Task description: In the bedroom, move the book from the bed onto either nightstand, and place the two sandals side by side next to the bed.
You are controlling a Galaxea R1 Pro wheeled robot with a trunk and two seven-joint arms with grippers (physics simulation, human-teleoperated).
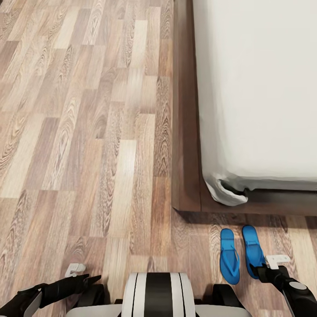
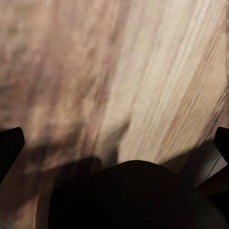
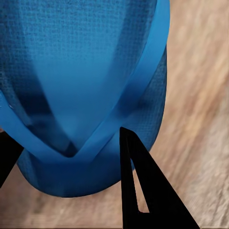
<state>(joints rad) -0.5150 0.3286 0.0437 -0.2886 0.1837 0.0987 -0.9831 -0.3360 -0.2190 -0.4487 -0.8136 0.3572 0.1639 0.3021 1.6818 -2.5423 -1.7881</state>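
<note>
right gripper (image 1: 267, 267) hangs at the right sandal (image 1: 253, 250) with fingers spread either side of its strap — nothing pinched. both sandals lie side by side near the bed (image 1: 187, 132) foot — light, floppy; best held by the strap.

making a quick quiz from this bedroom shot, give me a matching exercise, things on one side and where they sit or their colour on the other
Things:
1. sandals
2. mattress
3. bed frame
4. left gripper

Descriptions:
A. dark brown wood
B. bright blue, side by side on the floor by the bed's foot
C. light grey
D. low over bare planks, apart from the sandals

Pairs: 1-B, 2-C, 3-A, 4-D
</note>
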